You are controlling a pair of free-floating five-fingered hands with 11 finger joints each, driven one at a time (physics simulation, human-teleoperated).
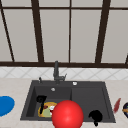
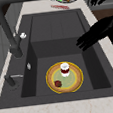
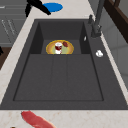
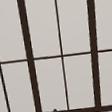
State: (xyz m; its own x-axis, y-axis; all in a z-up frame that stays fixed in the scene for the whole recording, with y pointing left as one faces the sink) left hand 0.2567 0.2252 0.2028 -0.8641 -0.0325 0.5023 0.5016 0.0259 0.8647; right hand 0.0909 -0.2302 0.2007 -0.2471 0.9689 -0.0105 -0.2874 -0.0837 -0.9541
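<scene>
A round plate (image 2: 75, 84), yellow-rimmed with a pale green middle, lies flat on the floor of the sink's (image 2: 55, 19) deep basin. A small white-lidded jar (image 2: 65, 69) of dark red stands upright on it, a small dark red lump (image 2: 58, 83) beside.

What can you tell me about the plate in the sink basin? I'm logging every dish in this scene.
The plate is round, with a yellow rim and a pale green centre, and lies flat on the floor of the dark sink's basin, the end away from the drainboard. On it stand a small white-capped jar with dark red contents and a small dark red lump. In the front view the left hand hovers at its left edge; whether it touches the plate cannot be told.
</scene>
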